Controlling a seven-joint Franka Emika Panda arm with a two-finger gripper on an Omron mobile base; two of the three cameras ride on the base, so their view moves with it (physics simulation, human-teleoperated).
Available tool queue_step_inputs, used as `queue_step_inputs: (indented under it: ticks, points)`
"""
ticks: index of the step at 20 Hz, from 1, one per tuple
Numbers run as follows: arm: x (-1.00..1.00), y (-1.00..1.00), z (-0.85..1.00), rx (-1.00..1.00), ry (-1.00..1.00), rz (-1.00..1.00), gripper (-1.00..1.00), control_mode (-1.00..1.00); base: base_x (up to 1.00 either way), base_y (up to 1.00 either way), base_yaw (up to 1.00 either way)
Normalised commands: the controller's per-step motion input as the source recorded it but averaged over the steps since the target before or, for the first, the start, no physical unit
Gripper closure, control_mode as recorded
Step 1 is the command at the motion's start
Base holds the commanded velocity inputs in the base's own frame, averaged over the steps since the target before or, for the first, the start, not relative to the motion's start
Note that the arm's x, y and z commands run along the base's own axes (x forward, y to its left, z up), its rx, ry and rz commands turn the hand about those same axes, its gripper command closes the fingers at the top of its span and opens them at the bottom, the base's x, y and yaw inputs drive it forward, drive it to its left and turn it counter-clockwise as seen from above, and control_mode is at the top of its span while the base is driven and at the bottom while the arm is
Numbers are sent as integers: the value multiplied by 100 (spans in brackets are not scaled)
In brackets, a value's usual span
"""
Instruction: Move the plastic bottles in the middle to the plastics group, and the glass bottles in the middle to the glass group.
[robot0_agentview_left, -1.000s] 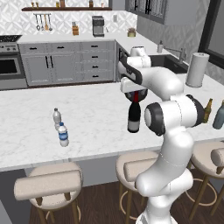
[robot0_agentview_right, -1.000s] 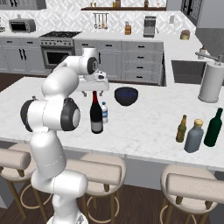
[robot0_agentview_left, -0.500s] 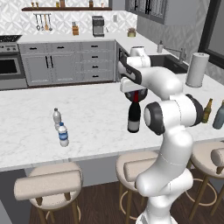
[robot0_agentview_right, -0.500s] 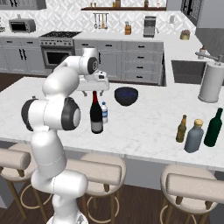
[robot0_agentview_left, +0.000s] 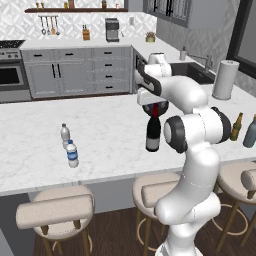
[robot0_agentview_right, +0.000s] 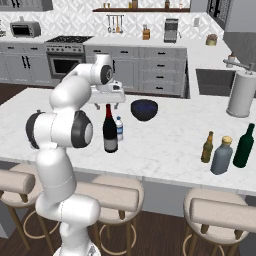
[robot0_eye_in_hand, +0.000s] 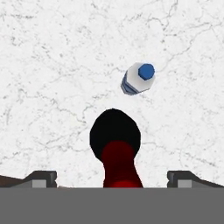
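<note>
Hovering spread around the tall dark red-topped wine bottle (robot0_agentview_right: 110, 132), the gripper (robot0_eye_in_hand: 112, 177) holds nothing; no middle bottle is sorted yet.

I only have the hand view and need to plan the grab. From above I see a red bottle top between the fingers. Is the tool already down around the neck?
Observer: Yes. The open tool hangs around the red top of the wine bottle, which stands upright on the counter.
Operator: Anything nearby outside my view?
Observer: A dark blue bowl sits beyond the bottle and to its right in the right base view, apart from it.
Operator: Where are the other glass bottles?
Observer: At the counter's right end: a brown bottle and a green bottle, near a paper-towel roll.
</note>
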Motion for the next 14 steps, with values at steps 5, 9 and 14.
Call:
queue_step_inputs:
  ticks: [5,9,14]
  points:
    - [4,0,0,0,0,0,-100,-100,0,0,0]
    - [0,0,0,0,0,0,-100,-100,0,0,0]
    - [0,0,0,0,0,0,100,-100,0,0,0]
